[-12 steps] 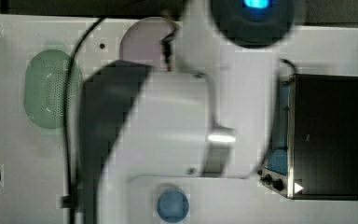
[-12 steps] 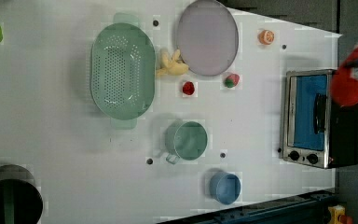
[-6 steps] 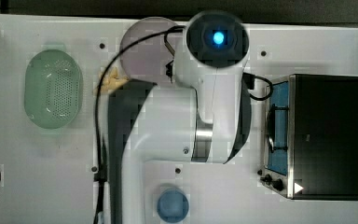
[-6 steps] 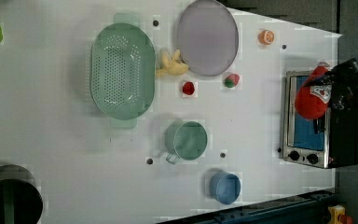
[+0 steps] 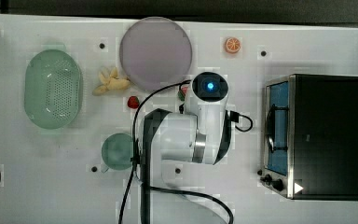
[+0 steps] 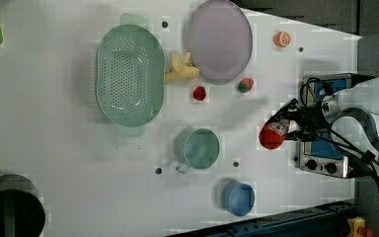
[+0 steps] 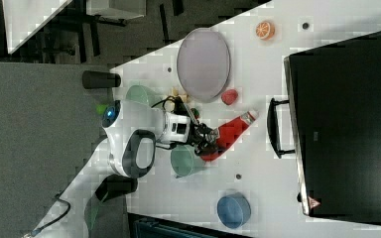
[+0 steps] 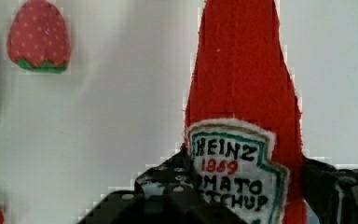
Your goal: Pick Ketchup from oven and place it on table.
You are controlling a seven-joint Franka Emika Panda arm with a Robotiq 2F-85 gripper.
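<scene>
The tapering red ketchup (image 8: 242, 93), its stitched white label fuzzy-edged, is clamped between the black fingers (image 8: 168, 186). It is held over the smooth white table (image 6: 54, 123), near the boxy, glass-fronted oven (image 7: 347, 124).

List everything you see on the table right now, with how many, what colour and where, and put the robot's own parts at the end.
ketchup: one, red bottle with white label, held in the gripper above the table, in front of the oven.
oven: one, black top, blue glass door, at the top view's right.
table: one, white, under everything.
plate: one, lilac, top view's upper middle.
colander: one, pale green, top view's left.
mug: one, green, mid-table.
bowl: one, blue, left view's lower middle.
strawberries: two, red, beside the plate.
orange slice: one, orange, right of the plate.
bananas: one bunch, yellow, between colander and plate.
gripper: one, black, shut on the ketchup.
arm: one, white.
</scene>
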